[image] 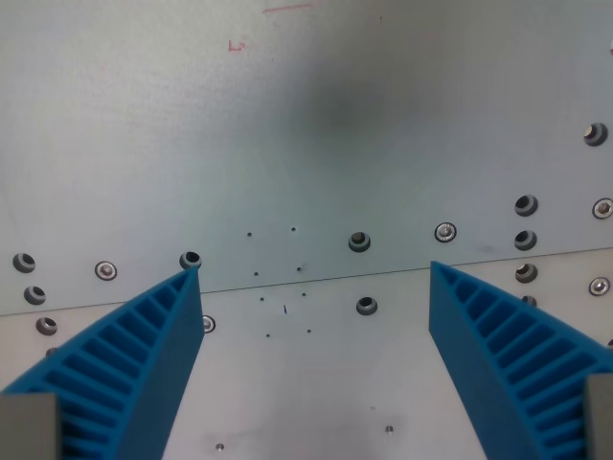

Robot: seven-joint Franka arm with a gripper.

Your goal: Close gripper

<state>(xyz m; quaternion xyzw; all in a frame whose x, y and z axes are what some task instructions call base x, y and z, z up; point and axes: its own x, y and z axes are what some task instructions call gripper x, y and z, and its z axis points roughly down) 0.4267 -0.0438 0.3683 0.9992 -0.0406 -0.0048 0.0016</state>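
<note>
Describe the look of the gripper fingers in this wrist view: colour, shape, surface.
The gripper has two bright blue plastic fingers, each a wedge tapering to a narrow tip. Their sides are ribbed with open slots between crosswise bars, like flexible fin-ray fingers. A grey block sits at each finger's base in the lower corners. No cables or markings show.

Claw (311,273): two fingers (124,369), bright blue plastic, wedge-shaped, each tapering to a narrow tip. Faces toward the camera ribbed: parallel open slots divided by thin cross-bars, framed by a solid blue edge. Inner faces smooth, plain blue. Grey blocks (29,426) at the finger bases, square-cornered, matte, cropped by the frame's lower corners.
</note>
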